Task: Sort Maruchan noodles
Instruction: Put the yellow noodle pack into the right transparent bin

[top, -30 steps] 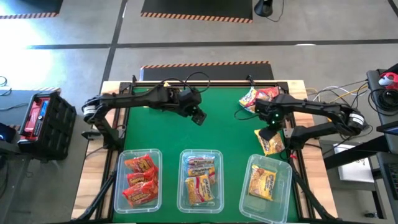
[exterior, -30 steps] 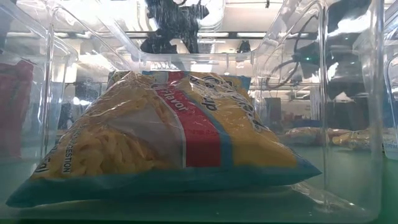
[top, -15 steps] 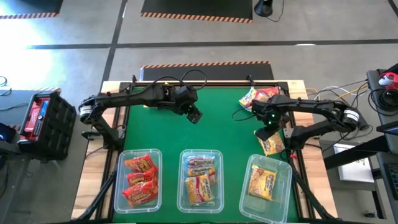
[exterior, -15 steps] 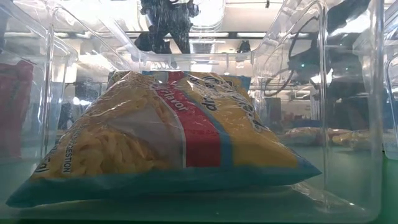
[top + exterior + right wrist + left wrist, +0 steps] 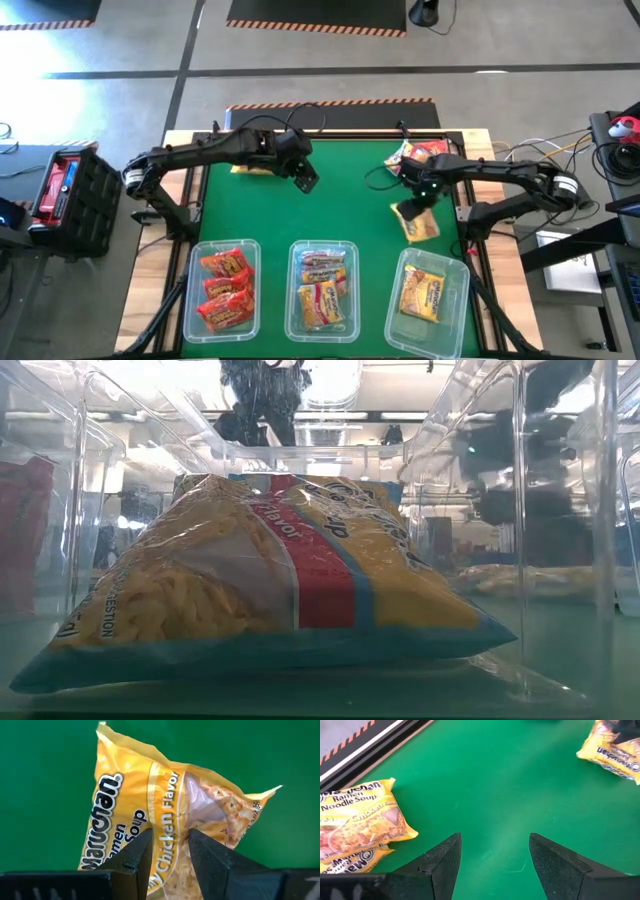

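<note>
Three tubs (image 5: 322,246) at near edge partly filled; right gripper (image 5: 169,842) jaws clenched on a yellow packet (image 5: 165,800) mid-right, left gripper (image 5: 495,851) jaws released over bare table (image 5: 350,200), several packets (image 5: 415,152) left far side.

High view looks straight down on the whole bench (image 5: 350,215). Low view sits at bench level, close inside a clear tub (image 5: 520,510). Both wrist views face down, near the green surface. The overhead covers all.
</note>
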Robot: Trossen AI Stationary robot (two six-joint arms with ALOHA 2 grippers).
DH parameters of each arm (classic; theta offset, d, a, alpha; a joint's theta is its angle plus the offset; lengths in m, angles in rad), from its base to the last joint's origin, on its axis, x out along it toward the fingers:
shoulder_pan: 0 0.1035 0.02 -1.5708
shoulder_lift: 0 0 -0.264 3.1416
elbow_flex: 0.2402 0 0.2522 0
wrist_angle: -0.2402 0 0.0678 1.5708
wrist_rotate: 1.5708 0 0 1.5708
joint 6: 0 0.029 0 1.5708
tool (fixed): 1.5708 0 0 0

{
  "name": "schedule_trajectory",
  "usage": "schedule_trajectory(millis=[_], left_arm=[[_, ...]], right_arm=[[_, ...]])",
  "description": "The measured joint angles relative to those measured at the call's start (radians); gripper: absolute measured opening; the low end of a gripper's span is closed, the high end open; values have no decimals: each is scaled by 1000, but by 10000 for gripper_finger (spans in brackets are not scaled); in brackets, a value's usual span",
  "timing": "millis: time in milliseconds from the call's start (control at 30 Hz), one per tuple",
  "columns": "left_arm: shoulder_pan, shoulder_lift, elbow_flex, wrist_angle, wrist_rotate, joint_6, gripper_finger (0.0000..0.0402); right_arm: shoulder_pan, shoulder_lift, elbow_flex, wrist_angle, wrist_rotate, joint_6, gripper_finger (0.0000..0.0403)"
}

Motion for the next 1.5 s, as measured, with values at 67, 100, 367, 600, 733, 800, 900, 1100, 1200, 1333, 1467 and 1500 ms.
schedule_trajectory(millis=[67,100,367,600,733,800,900,1100,1200,1333,1467,1500], left_arm=[[8,0,0,0,0,16,217],[11,0,0,0,0,22,217],[28,-1,0,4,1,55,217],[42,-1,-43,76,19,88,217],[56,-1,-141,233,124,76,217],[62,-1,-208,356,186,45,217],[68,-1,-323,572,264,-44,217],[68,1,-522,917,269,-295,217],[64,15,-567,982,248,-358,217],[52,54,-579,986,239,-399,217],[39,105,-579,1056,240,-441,217],[37,117,-579,1073,243,-452,217]], right_arm=[[0,0,1,102,6,11,116],[0,3,3,162,8,20,116],[-2,8,18,624,4,49,114],[-2,-4,171,355,-47,-151,111],[-2,-1,212,226,-21,-282,111],[-2,-1,208,222,-13,-350,111],[-2,-1,181,221,-12,-477,111],[-2,-1,104,270,-16,-599,111],[-2,1,67,361,-23,-595,111],[-2,17,53,416,-23,-595,111],[-2,55,48,457,-23,-595,111],[-2,70,48,462,-26,-593,111]])
